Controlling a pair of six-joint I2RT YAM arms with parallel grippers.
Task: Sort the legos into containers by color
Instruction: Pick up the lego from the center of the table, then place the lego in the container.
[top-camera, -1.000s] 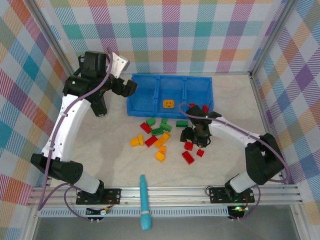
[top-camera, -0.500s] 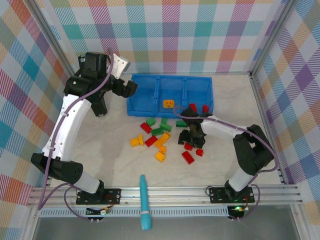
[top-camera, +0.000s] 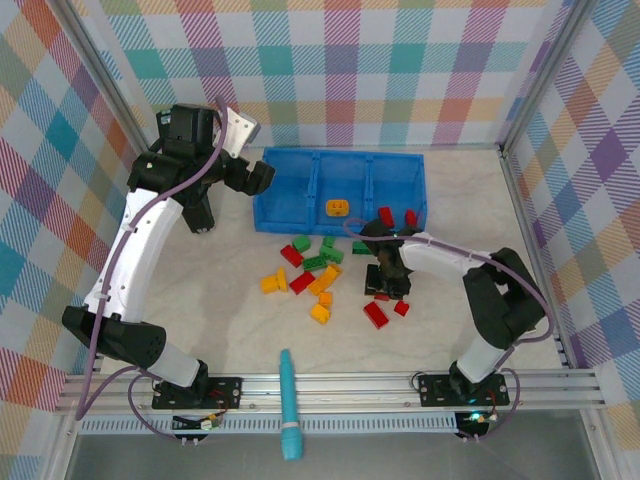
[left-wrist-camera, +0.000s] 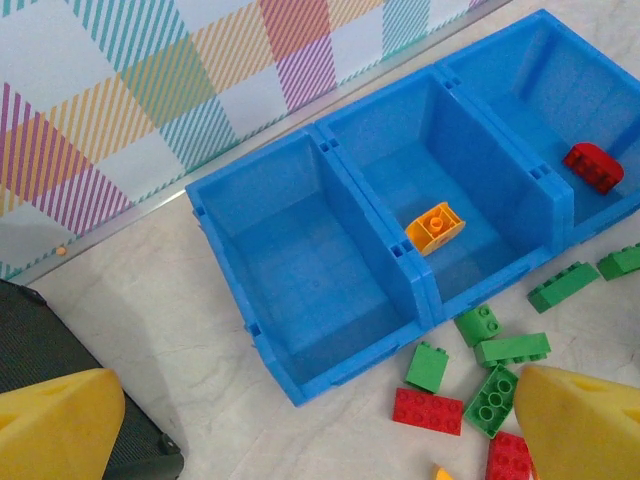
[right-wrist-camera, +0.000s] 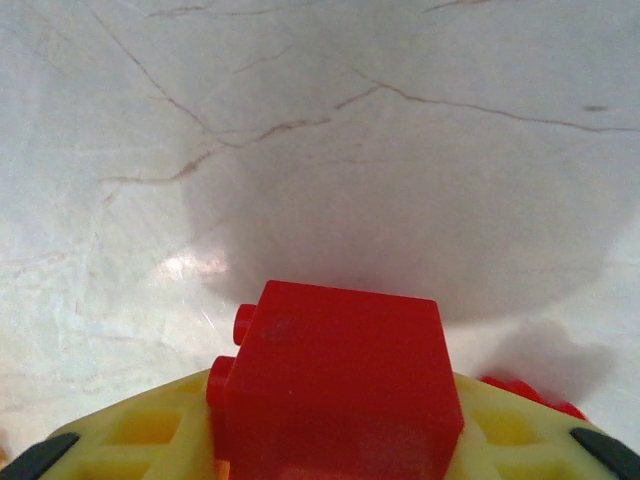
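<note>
**Right gripper** (top-camera: 386, 282): jaws narrow, clamped on a red brick (right-wrist-camera: 335, 385), low over the table.

- **Risk:** the hold looks to be at the fingertips, so the brick may twist free on lifting. Loose red bricks (top-camera: 376, 315) at 5 o'clock could be nudged.
- **Room:** the legos (top-camera: 320, 268) crowd 9 o'clock, and open table lies toward 3.
- **Edge:** the front wall of the tray (top-camera: 285, 190) stands at 12 o'clock. Its rightmost compartment holds reds.

**Left gripper** (left-wrist-camera: 300, 430): wide, empty, above the tray's 9 o'clock end.

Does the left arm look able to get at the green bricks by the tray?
Probably yes: the left gripper hangs open near the tray's left end, with nothing between it and the green bricks.
</note>
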